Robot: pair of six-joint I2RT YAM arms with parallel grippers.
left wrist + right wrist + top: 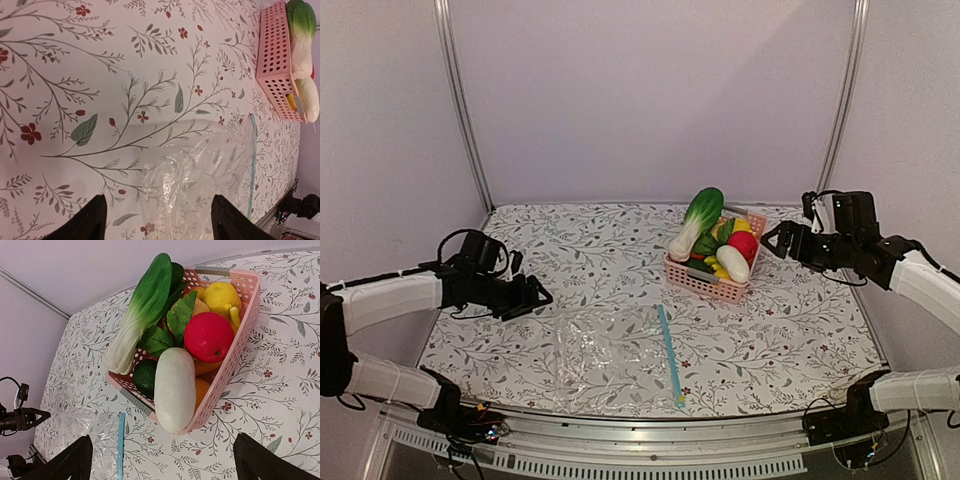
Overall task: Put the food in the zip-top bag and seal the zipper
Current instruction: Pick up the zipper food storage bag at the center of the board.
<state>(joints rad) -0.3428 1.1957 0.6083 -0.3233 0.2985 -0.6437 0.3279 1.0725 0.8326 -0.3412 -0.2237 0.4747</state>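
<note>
Left gripper (pixel 538 296) and right gripper (pixel 772 240) both spread, empty.
Lifting the long bok choy (pixel 698 220), at 11 o'clock in the basket (pixel 705 285), could tip the basket.

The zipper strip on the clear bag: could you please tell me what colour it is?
The zipper is light blue, verging on teal, clearest in the top external view.

zip-top bag (pixel 200 190) cropped by left wrist view's bottom edge, orange fruit (pixel 202 392) mostly hidden under white vegetable (pixel 174 387)
</note>
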